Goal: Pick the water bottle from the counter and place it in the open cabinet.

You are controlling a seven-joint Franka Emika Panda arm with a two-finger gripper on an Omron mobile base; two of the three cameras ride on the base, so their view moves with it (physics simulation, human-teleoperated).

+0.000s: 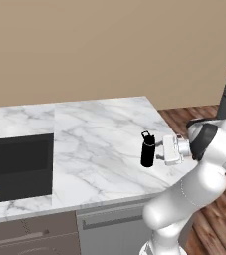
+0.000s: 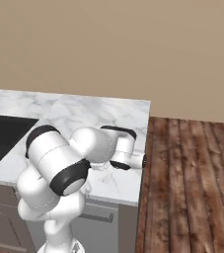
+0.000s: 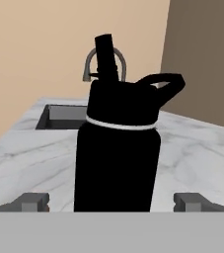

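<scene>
While the white arm reaches in level from the right in the left base view, the water bottle (image 1: pixel 148 150) stands upright on the white marble worktop (image 1: pixel 99 149), a matte black cylinder with a narrower cap and a loop handle on top. It sits near the slab's right end, toward the front edge. The gripper (image 1: pixel 158 152) points sideways at the bottle's body and is right against it; from this side it is not possible to tell how wide the jaws stand. Grey veining runs across the polished stone, and a broad bare stretch lies between the bottle and the black sink (image 1: pixel 17 167) set into the slab at left. Wooden plank floor (image 1: pixel 184 117) begins past the worktop's right edge.

From the right base view, the arm's rounded white shells and dark joints fold over the front right corner of the worktop (image 2: pixel 84 111), covering the bottle and the gripper. A plain tan wall (image 2: pixel 111 44) backs the slab, and open plank floor (image 2: pixel 192 183) stretches right of its square end.

Seen from the hand view, the bottle (image 3: pixel 117 148) looms close and central, a thin pale ring under its cap. Two grey fingertips (image 3: pixel 32 201) stand wide apart, one on each side, neither pressed to it. Behind are a recessed sink (image 3: pixel 66 116) and a curved grey faucet (image 3: pixel 91 64).
</scene>
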